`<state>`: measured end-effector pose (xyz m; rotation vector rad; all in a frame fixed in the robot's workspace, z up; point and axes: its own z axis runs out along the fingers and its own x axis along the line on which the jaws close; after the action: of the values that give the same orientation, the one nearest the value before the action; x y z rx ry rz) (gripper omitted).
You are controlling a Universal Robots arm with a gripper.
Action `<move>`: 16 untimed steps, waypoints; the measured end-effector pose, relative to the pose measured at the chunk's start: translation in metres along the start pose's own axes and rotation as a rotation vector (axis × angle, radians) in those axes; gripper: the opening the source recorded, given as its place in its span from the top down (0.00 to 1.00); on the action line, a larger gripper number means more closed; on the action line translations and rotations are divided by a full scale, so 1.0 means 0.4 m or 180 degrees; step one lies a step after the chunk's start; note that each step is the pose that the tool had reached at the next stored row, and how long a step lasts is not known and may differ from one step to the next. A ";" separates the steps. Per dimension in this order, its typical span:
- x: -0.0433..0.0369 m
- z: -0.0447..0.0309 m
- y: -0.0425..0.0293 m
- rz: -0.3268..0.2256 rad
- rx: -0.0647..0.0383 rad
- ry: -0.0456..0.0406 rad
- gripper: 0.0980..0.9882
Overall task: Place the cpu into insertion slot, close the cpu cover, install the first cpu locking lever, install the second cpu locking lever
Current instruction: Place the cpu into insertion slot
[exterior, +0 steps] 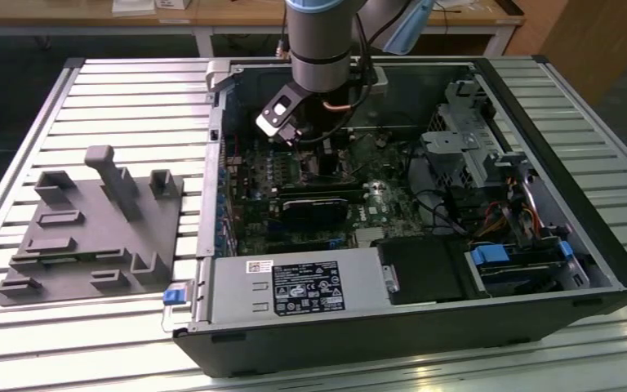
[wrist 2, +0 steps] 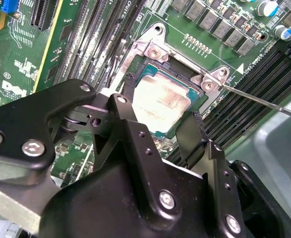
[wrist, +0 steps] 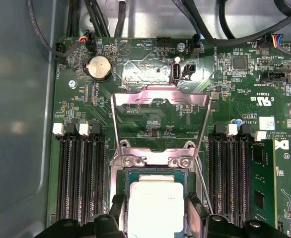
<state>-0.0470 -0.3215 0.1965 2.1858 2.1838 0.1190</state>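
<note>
The small flat square cpu (wrist 2: 160, 101) with a dull silvery top sits between the open fingers of the black gripper (wrist 2: 163, 99), within the square silvery-framed insertion slot (wrist 2: 153, 49). The thin silvery metal cpu cover (wrist: 160, 95) is raised open.

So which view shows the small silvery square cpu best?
The second wrist view: the small flat square silvery cpu shows nearly whole, inside the silver-rimmed square insertion slot. The first wrist view shows the cpu from above, one edge out of frame.
</note>
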 end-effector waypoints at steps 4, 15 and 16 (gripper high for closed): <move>0.000 0.000 0.000 0.0000 0.0000 0.0000 0.43; 0.000 -0.013 0.001 0.0000 -0.0001 0.0001 0.43; 0.000 -0.013 0.001 0.0000 0.0000 0.0001 0.43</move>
<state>-0.0469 -0.3215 0.2016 2.1858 2.1838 0.1193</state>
